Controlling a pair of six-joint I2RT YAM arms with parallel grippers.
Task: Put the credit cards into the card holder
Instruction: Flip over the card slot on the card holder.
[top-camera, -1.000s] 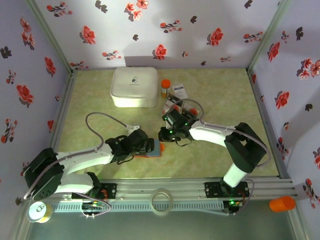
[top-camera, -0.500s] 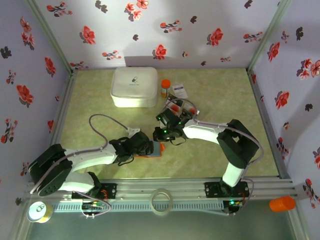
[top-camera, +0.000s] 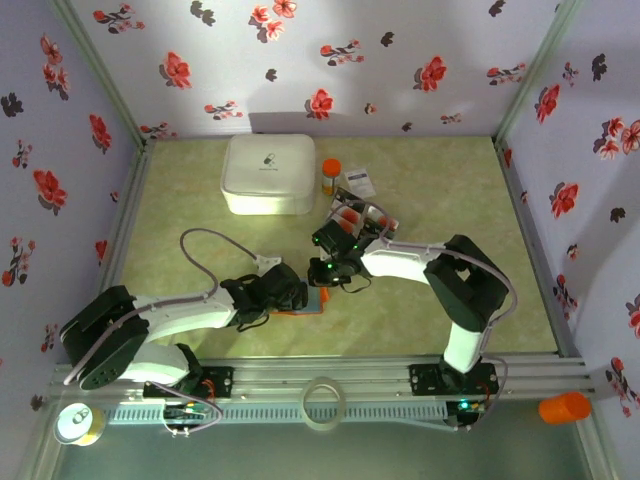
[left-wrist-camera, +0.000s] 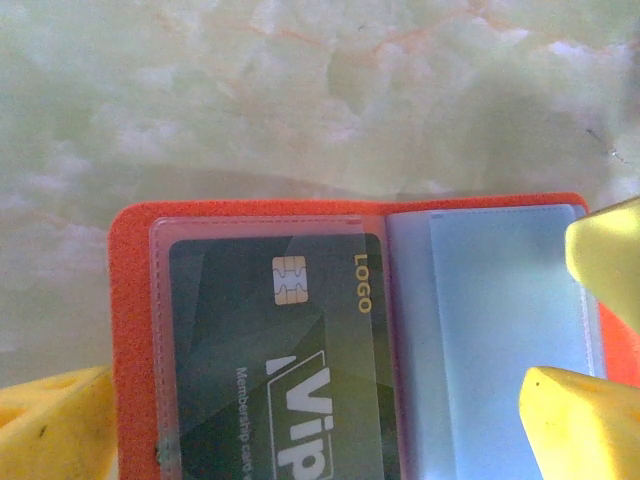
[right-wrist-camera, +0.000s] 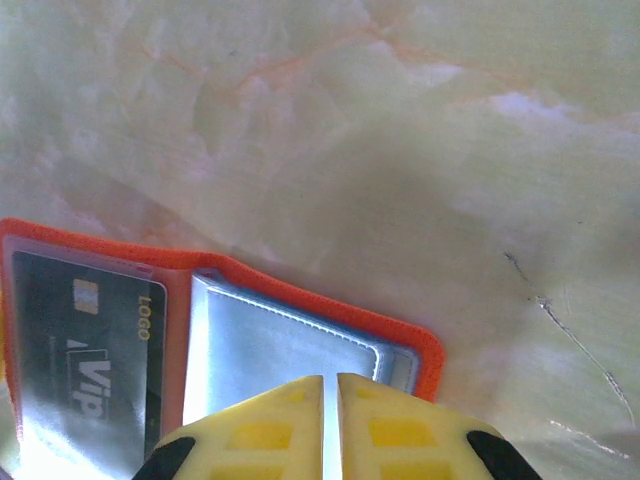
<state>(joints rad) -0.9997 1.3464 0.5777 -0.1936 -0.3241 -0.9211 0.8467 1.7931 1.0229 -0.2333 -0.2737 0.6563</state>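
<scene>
Currently: card holder (left-wrist-camera: 490, 330) lies open mid-surface, toward the near edge, one dark card (left-wrist-camera: 270, 380) sleeved.
Risk: the clenched right end effector (right-wrist-camera: 330, 388), nothing visible between its fingers, sits at the blue page and could drag the unpinned holder. The left end effector (left-wrist-camera: 315, 430) straddles it, fully released, gripping nothing.
</scene>
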